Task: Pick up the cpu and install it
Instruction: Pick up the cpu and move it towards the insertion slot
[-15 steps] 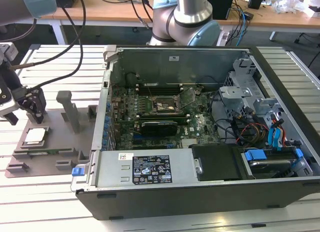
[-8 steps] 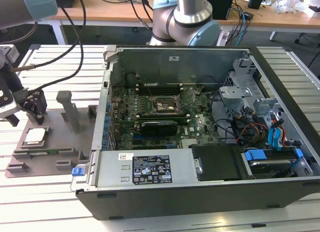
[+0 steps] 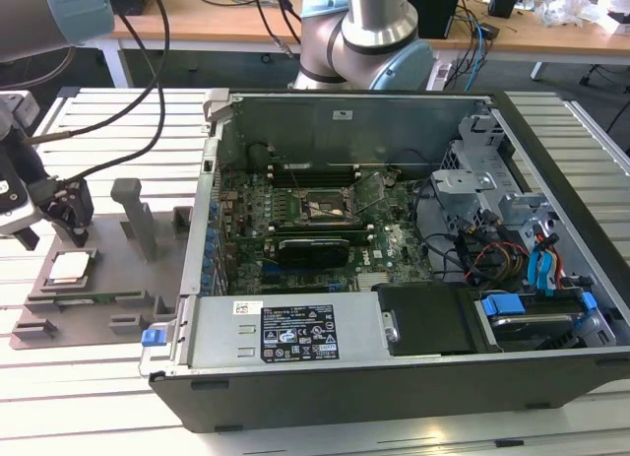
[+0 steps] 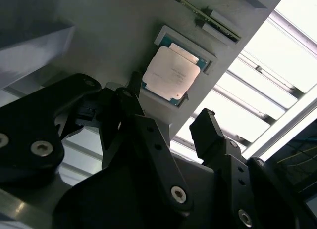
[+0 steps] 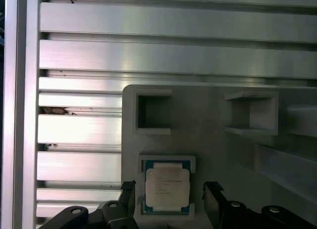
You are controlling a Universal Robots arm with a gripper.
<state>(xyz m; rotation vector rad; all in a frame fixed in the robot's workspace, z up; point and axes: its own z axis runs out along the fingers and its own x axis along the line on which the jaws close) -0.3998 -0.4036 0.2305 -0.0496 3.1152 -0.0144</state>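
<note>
The gripper (image 5: 168, 194) is part open and holds nothing. In both wrist views its two black fingers (image 5: 212, 202) stand one on each side of the cpu (image 5: 167, 185), not touching it. The cpu lies flat (silver plate up) in a square recess of the grey holder tray (image 3: 128, 291) on the slatted table (image 3: 69, 387), at the exterior view's left of the open computer case (image 3: 345, 121).

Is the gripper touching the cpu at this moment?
Apart. In the first wrist view, the gripper straddles the cpu, with grey holder visible on both sides.
</note>
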